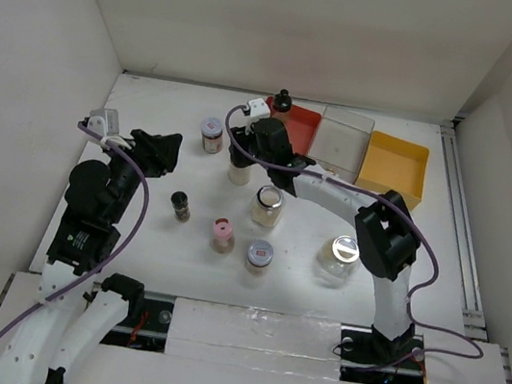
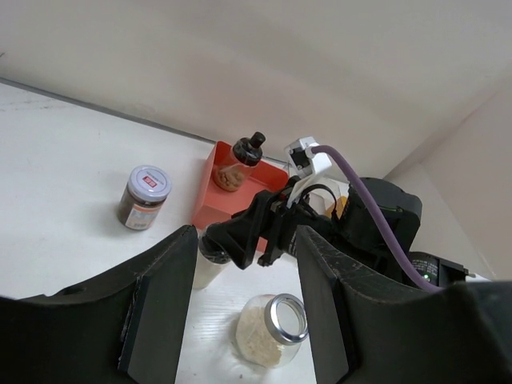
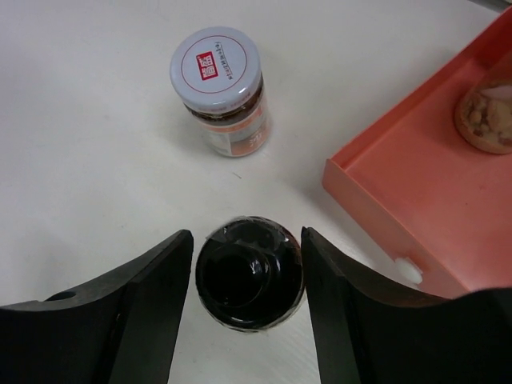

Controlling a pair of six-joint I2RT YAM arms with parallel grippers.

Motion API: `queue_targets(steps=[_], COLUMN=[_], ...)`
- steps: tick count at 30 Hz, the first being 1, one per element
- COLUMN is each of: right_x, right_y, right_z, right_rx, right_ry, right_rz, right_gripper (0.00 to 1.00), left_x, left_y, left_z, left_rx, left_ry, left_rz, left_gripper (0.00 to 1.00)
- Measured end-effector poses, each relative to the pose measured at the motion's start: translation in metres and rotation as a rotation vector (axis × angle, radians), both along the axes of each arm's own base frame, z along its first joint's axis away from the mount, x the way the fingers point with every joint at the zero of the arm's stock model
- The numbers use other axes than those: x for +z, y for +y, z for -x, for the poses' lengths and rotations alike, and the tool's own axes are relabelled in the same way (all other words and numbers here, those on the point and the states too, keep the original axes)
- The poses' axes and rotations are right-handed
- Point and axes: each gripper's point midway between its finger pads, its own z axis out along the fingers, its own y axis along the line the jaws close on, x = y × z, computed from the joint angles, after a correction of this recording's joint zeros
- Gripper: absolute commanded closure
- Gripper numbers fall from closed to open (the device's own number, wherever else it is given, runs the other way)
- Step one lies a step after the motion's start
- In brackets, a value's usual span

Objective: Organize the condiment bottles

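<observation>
My right gripper (image 1: pixel 242 158) (image 3: pixel 248 244) is closing on the cap of a black-capped bottle (image 3: pixel 250 274) with a pale body (image 1: pixel 239 174) that stands on the table just left of the red tray. A second black-capped bottle (image 1: pixel 281 104) stands in the red tray (image 1: pixel 301 127). Two grey-lidded spice jars (image 1: pixel 211 133) (image 1: pixel 260 253), a pink-capped bottle (image 1: pixel 222 234), a dark slim shaker (image 1: pixel 180 205) and two clear glass jars (image 1: pixel 267 207) (image 1: pixel 338 258) stand on the table. My left gripper (image 1: pixel 167 151) (image 2: pixel 246 240) is open and empty, raised at the left.
A clear tray (image 1: pixel 346 119) and an orange tray (image 1: pixel 397 146) stand in a row right of the red tray at the back. White walls close in the table on three sides. A rail runs along the right edge.
</observation>
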Motion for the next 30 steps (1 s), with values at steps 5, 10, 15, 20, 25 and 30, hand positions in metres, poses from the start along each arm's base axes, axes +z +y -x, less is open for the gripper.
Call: queue_targets(steps=[5,10,15,20,25,30], right_x=[-0.009,-0.007,-0.003,0.03,0.093,0.118], right_y=[0.002,0.001,0.001,-0.007,-0.05,-0.122], right_z=[-0.003,-0.005,0.001,0.007,-0.025,-0.075], right_rx=[-0.013,-0.023,-0.014,0.015,-0.054,-0.212], right_ry=[-0.01,-0.028,-0.042,-0.052,-0.127,-0.19], right_rz=[0.025,0.028,0.013,-0.052,-0.173,-0.211], right_gripper=[0.56,0.72,0.73,0.73,0.74,0.74], left_x=[-0.002,-0.002,-0.002,-0.002,-0.002,-0.002], left_y=[-0.001,-0.001,-0.002,-0.003,-0.003,-0.003], left_z=[-0.002,-0.002,-0.001,-0.001,-0.001,-0.001], left_rx=[-0.001,-0.004,-0.01,-0.012,-0.014,-0.014], left_ry=[0.008,0.008,0.007,0.007,0.006,0.007], left_rz=[-0.002,-0.002,-0.002,-0.002,-0.002,-0.002], left_gripper=[0.52,0.52,0.52,0.52,0.52,0.52])
